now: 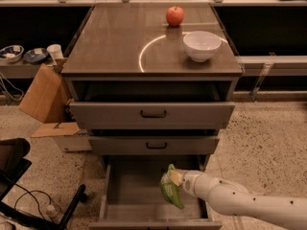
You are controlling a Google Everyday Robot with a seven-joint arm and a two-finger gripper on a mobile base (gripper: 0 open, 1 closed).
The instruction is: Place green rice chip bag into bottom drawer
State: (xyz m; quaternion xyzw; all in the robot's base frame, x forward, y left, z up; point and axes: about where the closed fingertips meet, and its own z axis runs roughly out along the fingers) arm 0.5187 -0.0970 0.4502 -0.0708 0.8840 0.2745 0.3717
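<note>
The green rice chip bag (170, 193) is a small crinkled pouch, light green with a darker green patch on its face. Whatever is printed there cannot be read. It hangs top-up and slightly tilted from the gripper (175, 178), whose fingers are clamped on the bag's upper edge. The white arm (230, 202) reaches in from 4 o'clock.

The bag is over the open bottom drawer (134, 190), toward the 3 o'clock side of its flat grey floor; whether its lower tip touches the floor cannot be told.

Above, at 12 o'clock, two shallower drawers with black handles (152, 115) stand partly pulled out. On the cabinet top (120, 37) sits a white bowl (202, 45), with a red apple (175, 16) at its 11 o'clock. A cardboard box (43, 95) leans at the cabinet's 9 o'clock.
</note>
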